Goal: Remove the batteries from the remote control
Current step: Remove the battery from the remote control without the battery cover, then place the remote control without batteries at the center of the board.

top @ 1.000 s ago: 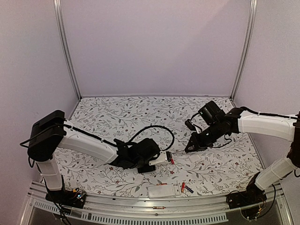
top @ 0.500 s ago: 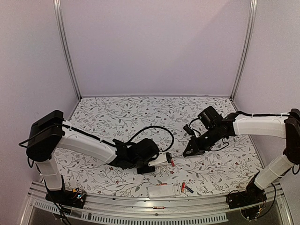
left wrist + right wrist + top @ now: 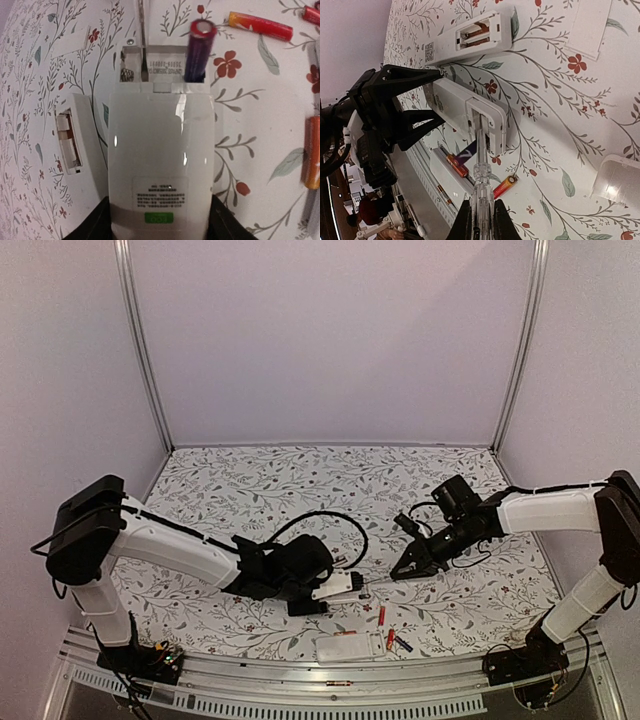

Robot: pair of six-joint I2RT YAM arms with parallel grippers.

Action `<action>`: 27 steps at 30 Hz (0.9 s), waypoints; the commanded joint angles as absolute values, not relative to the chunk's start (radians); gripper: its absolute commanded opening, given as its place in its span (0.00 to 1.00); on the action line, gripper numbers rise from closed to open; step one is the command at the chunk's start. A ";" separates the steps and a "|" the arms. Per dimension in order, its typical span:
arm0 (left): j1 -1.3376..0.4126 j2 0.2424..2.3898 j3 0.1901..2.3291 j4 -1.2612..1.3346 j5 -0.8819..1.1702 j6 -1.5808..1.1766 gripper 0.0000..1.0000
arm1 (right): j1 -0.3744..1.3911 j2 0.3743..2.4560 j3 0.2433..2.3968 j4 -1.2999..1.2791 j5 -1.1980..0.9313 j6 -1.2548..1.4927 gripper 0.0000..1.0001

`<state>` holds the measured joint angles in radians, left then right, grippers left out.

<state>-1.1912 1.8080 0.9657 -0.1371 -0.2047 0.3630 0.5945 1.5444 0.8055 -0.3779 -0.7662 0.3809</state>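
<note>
Battery, the dark one, tips up out of the remote, upper middle of the left wrist view. Left tool hugs the remote. Right tool pinches a thin stick. Push gently, so the battery lands on the counter.

left arm and right arm: white link shells, black joints. left gripper, right gripper matte black. black cable loops off the left wrist.
</note>
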 commanded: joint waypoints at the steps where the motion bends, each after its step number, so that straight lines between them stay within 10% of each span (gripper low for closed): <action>1: -1.197 1.801 0.982 -0.110 -0.144 0.360 0.16 | 0.595 1.558 0.793 -0.297 -0.848 0.377 0.00; 16: -1.163 1.852 1.039 -0.169 -0.120 0.318 0.22 | 0.591 1.453 0.771 -0.340 -0.805 0.401 0.00; 27: -1.142 1.824 1.051 -0.156 -0.115 0.268 0.71 | 0.584 1.257 0.768 -0.441 -0.396 0.440 0.00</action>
<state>-1.1633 1.8431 1.0344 -0.1848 -0.1162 0.2951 0.5877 1.3186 0.7708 -0.3874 -0.6136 0.4152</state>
